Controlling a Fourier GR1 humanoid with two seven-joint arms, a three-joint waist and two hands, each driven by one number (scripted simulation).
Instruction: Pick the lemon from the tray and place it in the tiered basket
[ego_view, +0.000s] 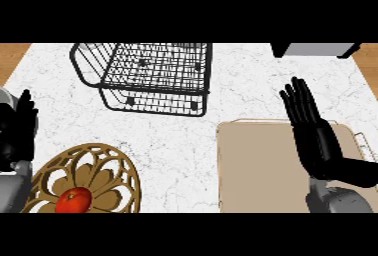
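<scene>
The black wire tiered basket (151, 70) stands at the back of the white marble counter, left of centre. A beige tray (258, 165) lies at the front right. Above the tray's right half my right hand (317, 135) is open, fingers straight and pointing away from me. No lemon shows in this view; the hand and forearm hide part of the tray's surface. At the left edge my left hand (18, 130) rests open with its fingers up.
A carved wooden openwork bowl (111, 170) sits at the front left with a red round fruit (74, 200) in it. A grey box (314, 50) stands at the back right corner. Bare marble separates the basket, the bowl and the tray.
</scene>
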